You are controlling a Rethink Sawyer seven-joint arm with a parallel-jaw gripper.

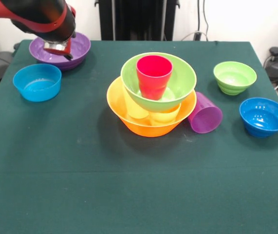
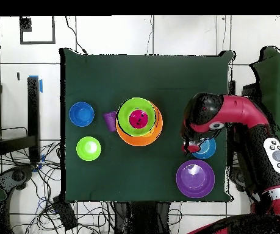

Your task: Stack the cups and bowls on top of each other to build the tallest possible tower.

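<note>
I see the claw (image 1: 58, 47) over the large purple bowl (image 1: 75, 51), though I cannot tell if it's open. Mid-table (image 1: 129, 185), the tower (image 1: 153, 97): orange bowl (image 1: 146, 126), green bowl (image 1: 180, 78), red-pink cup (image 1: 154, 75) upright inside

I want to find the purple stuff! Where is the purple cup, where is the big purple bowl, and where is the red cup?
purple cup (image 1: 205, 114): front view, on its ribbed side; it lies tipped over.
big purple bowl (image 2: 195, 178): overhead view, on its inside bottom.
red cup (image 1: 154, 78): front view, on its outer wall, below the rim.
</note>
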